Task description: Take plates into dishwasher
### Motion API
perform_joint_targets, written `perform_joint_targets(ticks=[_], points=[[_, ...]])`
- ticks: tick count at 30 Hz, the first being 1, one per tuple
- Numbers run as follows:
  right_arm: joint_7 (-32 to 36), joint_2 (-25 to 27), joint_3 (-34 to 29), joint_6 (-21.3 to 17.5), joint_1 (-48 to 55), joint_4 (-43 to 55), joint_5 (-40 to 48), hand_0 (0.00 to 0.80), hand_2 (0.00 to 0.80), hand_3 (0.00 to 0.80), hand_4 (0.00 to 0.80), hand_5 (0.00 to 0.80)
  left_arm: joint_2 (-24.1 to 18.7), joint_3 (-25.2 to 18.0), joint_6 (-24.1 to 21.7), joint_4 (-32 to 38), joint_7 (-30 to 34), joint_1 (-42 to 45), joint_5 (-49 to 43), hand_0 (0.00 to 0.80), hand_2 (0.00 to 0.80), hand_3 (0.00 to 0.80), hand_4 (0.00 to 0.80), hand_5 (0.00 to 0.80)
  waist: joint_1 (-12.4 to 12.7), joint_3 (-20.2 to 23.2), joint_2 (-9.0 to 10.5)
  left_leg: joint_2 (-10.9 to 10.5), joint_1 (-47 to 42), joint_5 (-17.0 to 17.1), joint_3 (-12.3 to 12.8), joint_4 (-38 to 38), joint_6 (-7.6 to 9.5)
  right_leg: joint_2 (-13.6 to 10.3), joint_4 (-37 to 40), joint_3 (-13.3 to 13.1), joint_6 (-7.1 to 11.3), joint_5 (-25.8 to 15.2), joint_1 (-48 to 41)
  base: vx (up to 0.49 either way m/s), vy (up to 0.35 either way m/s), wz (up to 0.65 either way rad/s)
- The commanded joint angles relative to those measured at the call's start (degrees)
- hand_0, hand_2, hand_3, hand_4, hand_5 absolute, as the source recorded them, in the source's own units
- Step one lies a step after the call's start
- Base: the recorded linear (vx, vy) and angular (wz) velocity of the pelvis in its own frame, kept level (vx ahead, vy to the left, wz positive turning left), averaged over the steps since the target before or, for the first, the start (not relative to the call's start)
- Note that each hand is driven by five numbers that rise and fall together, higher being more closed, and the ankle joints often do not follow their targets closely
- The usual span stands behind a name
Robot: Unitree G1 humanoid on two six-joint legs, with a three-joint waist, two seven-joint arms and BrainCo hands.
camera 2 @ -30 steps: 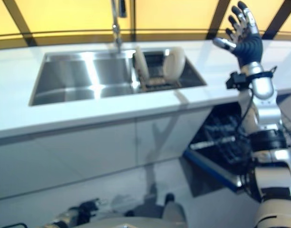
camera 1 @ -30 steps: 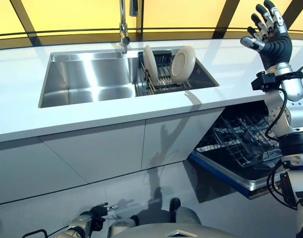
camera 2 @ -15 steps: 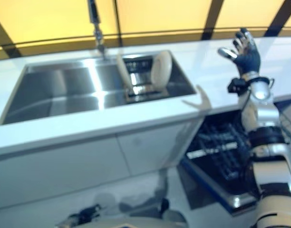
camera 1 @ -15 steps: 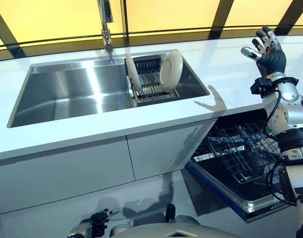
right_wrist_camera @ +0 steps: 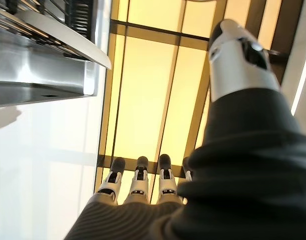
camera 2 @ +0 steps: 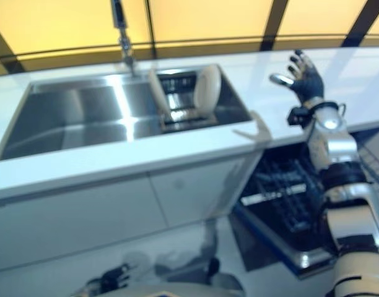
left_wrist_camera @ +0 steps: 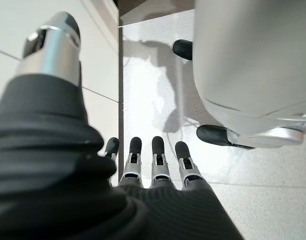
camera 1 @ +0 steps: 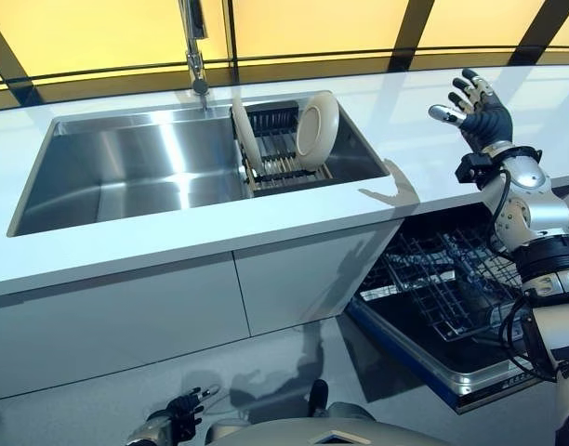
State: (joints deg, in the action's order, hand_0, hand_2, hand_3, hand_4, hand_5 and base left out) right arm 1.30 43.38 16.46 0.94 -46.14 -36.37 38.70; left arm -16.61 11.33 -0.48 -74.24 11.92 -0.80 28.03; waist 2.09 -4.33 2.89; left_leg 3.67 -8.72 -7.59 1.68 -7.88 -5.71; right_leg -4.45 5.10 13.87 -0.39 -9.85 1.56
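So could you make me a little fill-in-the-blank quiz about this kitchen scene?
1. The two cream round plates stand upright in a rack inside the steel ____.
2. The robot's right hand is raised over the white ____, fingers spread.
3. The dishwasher's wire rack holds ____ plates.

Missing words: sink; counter; no

Bare countertop separates the right hand from racked plates.

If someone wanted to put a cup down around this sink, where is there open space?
The white counter in front of the sink is bare, as is the stretch between the sink and the raised right hand. The sink's left basin is free. Its right end is crowded: a dish rack holds two plates.
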Motion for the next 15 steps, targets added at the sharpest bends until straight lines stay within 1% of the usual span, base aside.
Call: perform_joint_targets(ticks=[1,2,4,5,6,7,8,9,10,11,15], points=[[0.0,-0.2,3.9,-2.7,-8.1,-0.5,-3.4,0.000,0.000,0.000,0.000,0.000,-0.9,-0.1,-1.7,0.3,-0.3,-0.9,2.1,0.000,0.000,0.000,0.000,0.000,2.8,-1.0,2.61,0.0,11.8,16.4,-3.1,-13.1,-1.51,-2.0,-2.9,-2.5,1.96,4.4,-5.9,0.080,0.005,-0.27],[0.1,-0.2,3.9,-2.8,-8.1,-0.5,-3.5,0.000,0.000,0.000,0.000,0.000,-0.9,0.0,-1.7,0.3,-0.4,-0.9,2.2,0.000,0.000,0.000,0.000,0.000,2.9,-1.1,2.57,0.1,11.9,16.2,-3.1,-13.2,-1.51,-2.0,-2.8,-2.6,1.99,4.4,-6.0,0.126,0.070,-0.24],[-0.1,-0.6,4.6,-2.4,-8.9,0.2,-3.8,0.000,0.000,0.000,0.000,0.000,-0.4,0.5,-1.3,1.3,-0.2,-1.3,2.3,0.000,0.000,0.000,0.000,0.000,3.7,-1.5,2.02,1.7,12.6,16.2,-1.1,-6.4,-1.67,-2.0,-2.5,-2.9,2.90,5.2,-7.5,0.148,0.124,-0.08],[-0.2,-0.7,5.0,-2.1,-9.3,0.4,-3.5,0.000,0.000,0.000,0.000,0.000,-0.2,0.8,-1.3,1.5,-0.1,-1.5,2.1,0.000,0.000,0.000,0.000,0.000,4.1,-1.4,1.52,2.9,12.9,17.3,0.0,-1.6,-1.93,-1.9,-2.2,-2.8,3.28,5.6,-8.3,0.218,0.175,-0.28],[-0.5,-0.7,5.3,-1.5,-10.0,0.6,-3.5,0.000,0.000,0.000,0.000,0.000,0.1,1.4,-1.1,1.6,-0.3,-1.8,1.7,0.000,0.000,0.000,0.000,0.000,4.8,-1.2,0.98,4.2,13.8,19.5,1.3,5.1,-2.25,-1.5,-1.4,-2.9,3.56,6.3,-9.8,0.223,0.171,-0.43],[-0.1,-0.5,5.4,-1.5,-10.4,0.4,-3.1,0.000,0.000,0.000,0.000,0.000,0.4,1.6,-1.2,1.7,-0.4,-1.7,1.1,0.000,0.000,0.000,0.000,0.000,5.3,-1.4,0.67,4.7,15.1,21.6,0.8,6.1,-2.69,-1.4,-1.5,-3.3,3.44,6.9,-10.5,0.196,0.146,-0.44],[0.5,-0.2,5.2,-1.5,-10.3,0.5,-2.0,0.000,0.000,0.000,0.000,0.000,0.4,1.8,-0.9,2.1,-0.5,-1.7,0.6,0.000,0.000,0.000,0.000,0.000,5.2,-1.3,0.80,4.5,14.7,20.4,1.0,6.5,-2.25,-1.7,-1.6,-3.3,3.55,7.1,-10.6,0.144,0.115,-0.34],[1.2,0.0,4.7,-1.3,-9.9,0.5,-2.2,0.000,0.000,0.000,0.000,0.000,0.3,2.1,-0.5,2.2,-0.4,-1.9,0.9,0.000,0.000,0.000,0.000,0.000,5.0,-0.8,0.87,3.7,13.5,18.6,1.2,8.6,-1.93,-2.3,-1.5,-2.9,4.02,6.8,-10.6,0.135,0.139,-0.04],[2.2,0.4,4.6,-1.2,-8.8,0.5,-2.7,0.000,0.000,0.000,0.000,0.000,0.0,2.6,-0.3,2.2,-0.2,-2.3,1.7,0.000,0.000,0.000,0.000,0.000,4.6,0.0,0.80,2.9,11.5,17.1,1.1,11.5,-1.07,-3.1,-1.3,-2.1,4.62,6.4,-10.3,0.098,0.112,0.13],[2.3,0.5,4.6,-1.0,-8.7,0.5,-2.6,0.000,0.000,0.000,0.000,0.000,-0.1,2.7,-0.3,2.2,-0.2,-2.3,1.7,0.000,0.000,0.000,0.000,0.000,4.6,0.0,0.78,2.9,11.4,17.0,1.1,11.5,-1.05,-3.2,-1.3,-2.0,4.66,6.4,-10.3,0.081,0.093,0.18],[4.6,1.6,3.5,0.8,-7.3,0.9,-1.7,0.000,0.000,0.000,0.000,0.000,-0.8,2.2,-0.3,1.5,-0.6,-2.2,2.0,0.000,0.000,0.000,0.000,0.000,4.2,2.1,0.77,1.6,9.3,15.2,0.9,12.9,-0.63,-3.8,-0.9,-0.7,5.31,6.4,-9.8,0.107,0.035,0.13]])
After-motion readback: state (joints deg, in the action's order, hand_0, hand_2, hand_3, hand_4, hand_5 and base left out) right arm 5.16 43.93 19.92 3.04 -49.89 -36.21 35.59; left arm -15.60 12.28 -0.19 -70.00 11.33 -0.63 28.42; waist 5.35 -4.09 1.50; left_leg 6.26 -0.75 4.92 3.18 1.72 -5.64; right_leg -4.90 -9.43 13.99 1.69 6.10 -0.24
